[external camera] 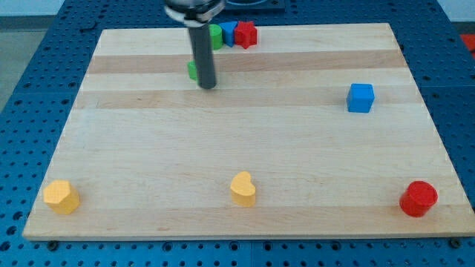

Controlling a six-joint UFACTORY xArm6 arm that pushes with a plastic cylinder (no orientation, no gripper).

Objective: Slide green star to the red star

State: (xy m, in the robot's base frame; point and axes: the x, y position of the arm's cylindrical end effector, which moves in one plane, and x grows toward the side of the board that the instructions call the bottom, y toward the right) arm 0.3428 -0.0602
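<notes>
My tip (208, 86) rests on the board near the view's top, left of centre. A green block (192, 70) sits just left of the rod and touches it; the rod hides most of it, so I cannot tell its shape. A second green block (215, 36), a blue block (229, 33) and a red star-like block (246, 34) stand in a tight row at the board's top edge, up and right of my tip. The rod partly covers the second green block's left side.
A blue cube (361, 97) sits at the right. A yellow block (61, 196) is at the bottom left, a yellow heart (243, 188) at the bottom middle, and a red cylinder (418, 198) at the bottom right. The wooden board (223, 148) lies on a blue perforated table.
</notes>
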